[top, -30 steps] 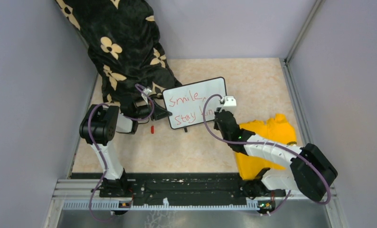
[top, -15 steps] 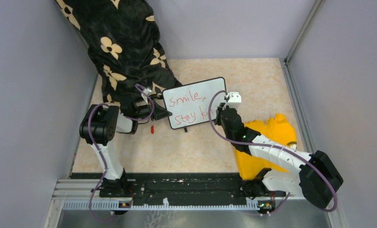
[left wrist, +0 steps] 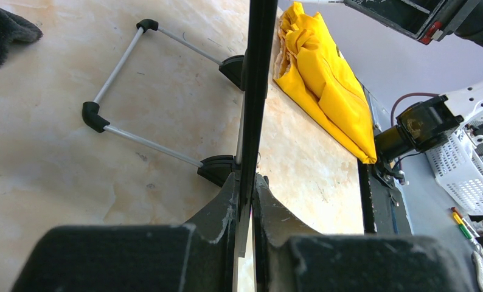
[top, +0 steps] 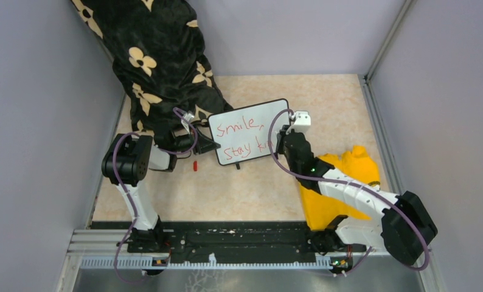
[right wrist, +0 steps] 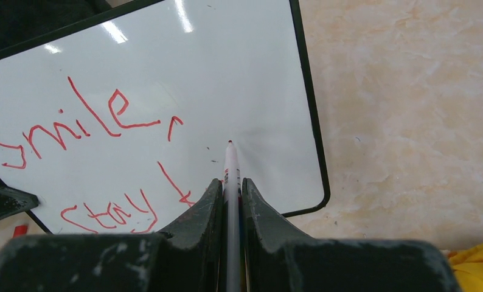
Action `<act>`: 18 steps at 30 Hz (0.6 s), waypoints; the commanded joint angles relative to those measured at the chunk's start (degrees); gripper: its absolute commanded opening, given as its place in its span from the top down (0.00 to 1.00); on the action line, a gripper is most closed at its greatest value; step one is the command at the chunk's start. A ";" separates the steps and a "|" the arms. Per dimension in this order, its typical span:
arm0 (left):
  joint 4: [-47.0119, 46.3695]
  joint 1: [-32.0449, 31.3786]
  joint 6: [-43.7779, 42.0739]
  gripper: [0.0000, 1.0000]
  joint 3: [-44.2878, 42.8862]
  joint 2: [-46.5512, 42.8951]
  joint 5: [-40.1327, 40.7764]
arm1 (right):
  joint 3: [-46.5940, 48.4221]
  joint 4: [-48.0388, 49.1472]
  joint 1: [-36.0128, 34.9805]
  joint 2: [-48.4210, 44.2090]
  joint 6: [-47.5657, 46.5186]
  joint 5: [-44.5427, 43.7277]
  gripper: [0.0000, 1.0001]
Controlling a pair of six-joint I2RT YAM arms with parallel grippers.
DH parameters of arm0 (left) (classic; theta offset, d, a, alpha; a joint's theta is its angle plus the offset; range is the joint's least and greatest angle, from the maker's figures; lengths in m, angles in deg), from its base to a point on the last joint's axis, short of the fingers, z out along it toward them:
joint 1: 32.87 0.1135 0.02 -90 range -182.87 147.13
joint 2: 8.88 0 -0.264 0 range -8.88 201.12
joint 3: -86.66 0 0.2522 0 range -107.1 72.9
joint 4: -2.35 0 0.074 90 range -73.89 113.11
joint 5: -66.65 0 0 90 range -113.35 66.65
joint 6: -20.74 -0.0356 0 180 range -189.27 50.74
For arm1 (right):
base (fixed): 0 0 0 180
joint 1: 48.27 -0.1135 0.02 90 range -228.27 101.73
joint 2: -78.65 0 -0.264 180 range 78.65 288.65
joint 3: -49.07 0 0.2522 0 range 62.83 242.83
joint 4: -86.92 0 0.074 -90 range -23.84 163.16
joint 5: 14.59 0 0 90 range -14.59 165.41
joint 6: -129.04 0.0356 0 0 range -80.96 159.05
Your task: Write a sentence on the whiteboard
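**Whiteboard** (top: 249,131): glossy white with a thin black frame and rounded corners. It stands tilted on a wire stand (left wrist: 135,97) at mid-table, skewed so its right end lies farther off.

**Sentence** (right wrist: 87,118): thin red script, "Smile," above "Stay kin". The right arm hides the rest of the lower line in the top view.

**Left gripper** (left wrist: 245,188): jaws clamped on the whiteboard's left edge.

**Right gripper** (right wrist: 230,190): jaws closed on a marker (right wrist: 230,164). Its red tip is at the blank patch right of the comma; contact cannot be told.

**Room:**
- Bare table (top: 336,103) lies beyond the whiteboard's right and far edges.
- Yellow cloth (top: 348,167) lies under the right arm.
- Black flowered fabric (top: 160,67) crowds the left gripper.
- Red cap (top: 194,165) lies near that gripper.
- Walls stand on three sides.

**Change:** the right wrist has risen and shifted slightly farther off; the whiteboard and left arm are unmoved.
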 commanded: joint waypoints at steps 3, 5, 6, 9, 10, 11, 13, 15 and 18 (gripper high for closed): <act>5.70 -0.36 -1.06 1.00 0.11 1.57 1.46 | 3.13 2.79 1.01 1.29 -0.60 0.59 1.00; 5.73 -0.36 -1.10 1.00 0.11 1.57 1.43 | 3.00 2.82 1.23 1.74 -0.47 0.61 1.00; 5.73 -0.36 -1.06 1.00 0.18 1.52 1.45 | 2.89 2.85 1.31 1.99 -0.42 0.58 1.00; 5.72 -0.36 -1.06 1.00 0.11 1.57 1.45 | 2.48 2.86 1.67 2.52 -0.21 0.53 1.00; 5.73 -0.36 -1.06 1.00 0.14 1.57 1.46 | 2.36 2.86 1.75 2.59 -0.14 0.46 1.00; 5.73 -0.36 -1.06 1.00 0.15 1.61 1.44 | 2.20 2.94 1.82 2.70 -0.12 0.46 1.00; 5.72 -0.36 -1.06 1.00 0.19 1.56 1.46 | 2.00 2.88 2.05 3.02 0.02 0.53 1.00; 5.70 -0.36 -1.06 1.00 0.11 1.57 1.46 | 1.90 2.78 2.18 3.44 0.15 0.53 1.00; 5.81 -0.36 -1.06 1.00 0.11 1.48 1.46 | 1.52 2.49 2.20 3.74 0.52 0.33 1.00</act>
